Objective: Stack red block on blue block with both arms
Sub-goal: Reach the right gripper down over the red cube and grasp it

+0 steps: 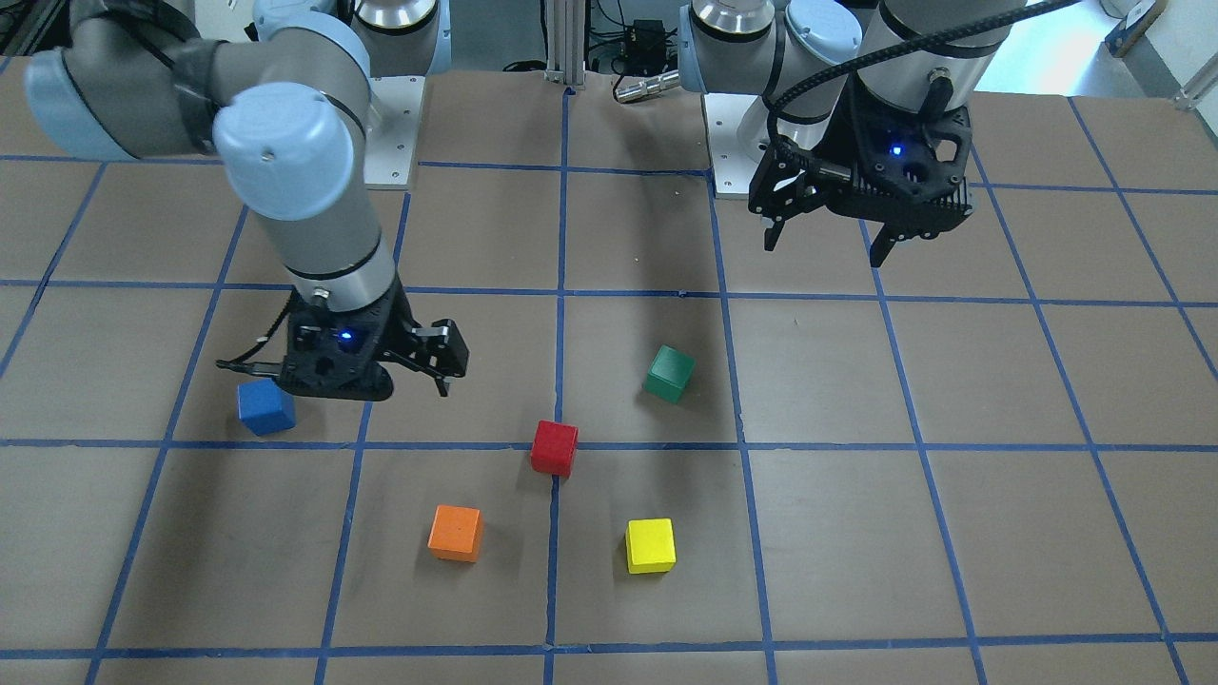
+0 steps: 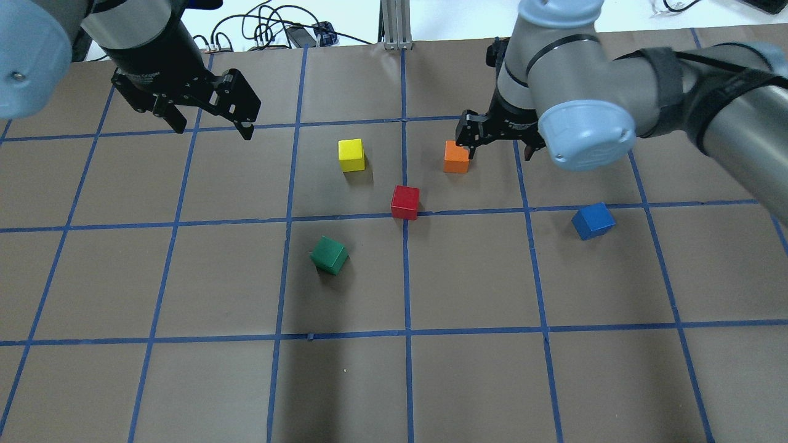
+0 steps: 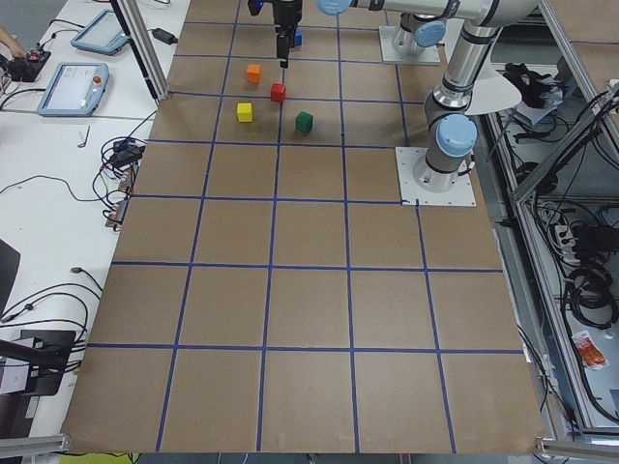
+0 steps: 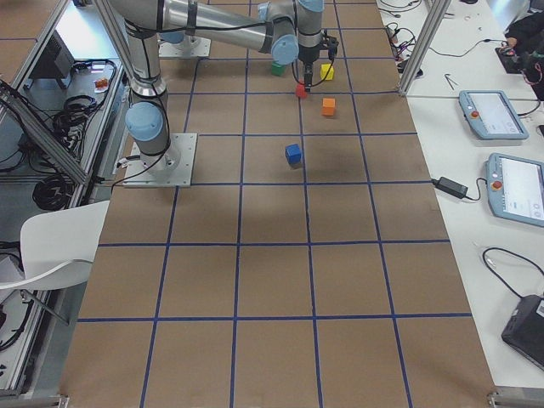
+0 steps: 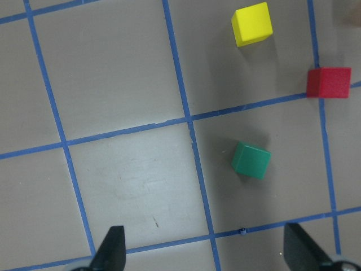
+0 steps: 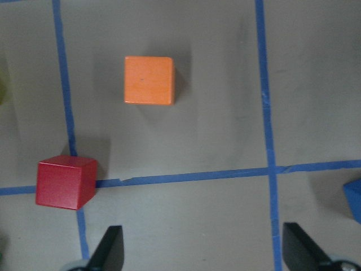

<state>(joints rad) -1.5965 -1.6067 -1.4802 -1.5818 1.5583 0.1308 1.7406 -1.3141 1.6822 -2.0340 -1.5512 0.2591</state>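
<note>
Red matte cube (image 2: 405,202) sits on a blue tape line (image 2: 345,216), blue matte cube (image 2: 593,221) well apart, unstacked. Right gripper (image 2: 495,147) and left gripper (image 2: 214,132) hover empty, fingers spread. Approach step; next likely needs one lowered around red.

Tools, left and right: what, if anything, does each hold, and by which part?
Nothing is held. The left tool and right tool are open and empty; red block and blue block lie free on the table.
</note>
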